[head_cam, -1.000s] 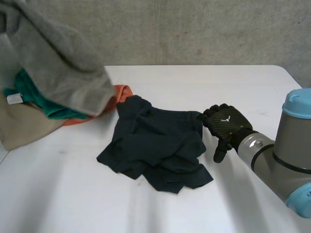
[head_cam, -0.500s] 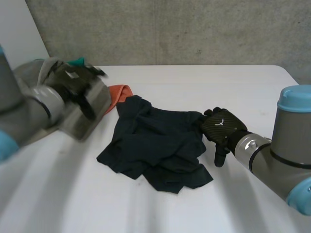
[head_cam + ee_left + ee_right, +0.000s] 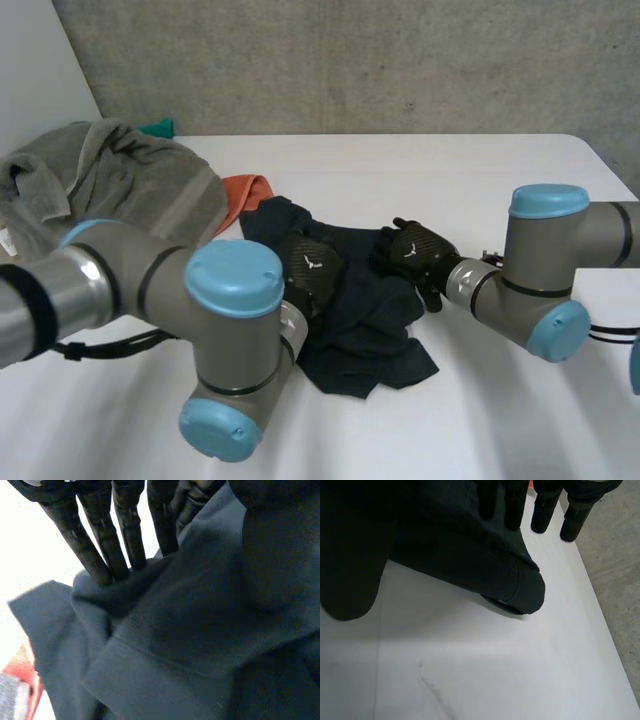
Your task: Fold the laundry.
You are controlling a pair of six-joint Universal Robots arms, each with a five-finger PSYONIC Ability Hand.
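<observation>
Your white table [image 3: 500, 170] stood before a concrete wall [image 3: 400, 60]; left hand [image 3: 308, 268] pressed straight fingers [image 3: 100, 555] into the dark garment [image 3: 370, 330], right hand [image 3: 415, 250] rested flat on its edge

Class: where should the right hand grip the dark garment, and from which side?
Probably the hemmed corner of the dark garment beside the right hand, approached from the bare table side: it juts clear of the crumpled folds, slightly lifted, so a thumb could slip under.

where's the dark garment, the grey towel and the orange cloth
dark garment [image 3: 372, 345], head view, its lower fold
grey towel [image 3: 140, 180], head view, its middle
orange cloth [image 3: 247, 188], head view, its bare edge
</observation>
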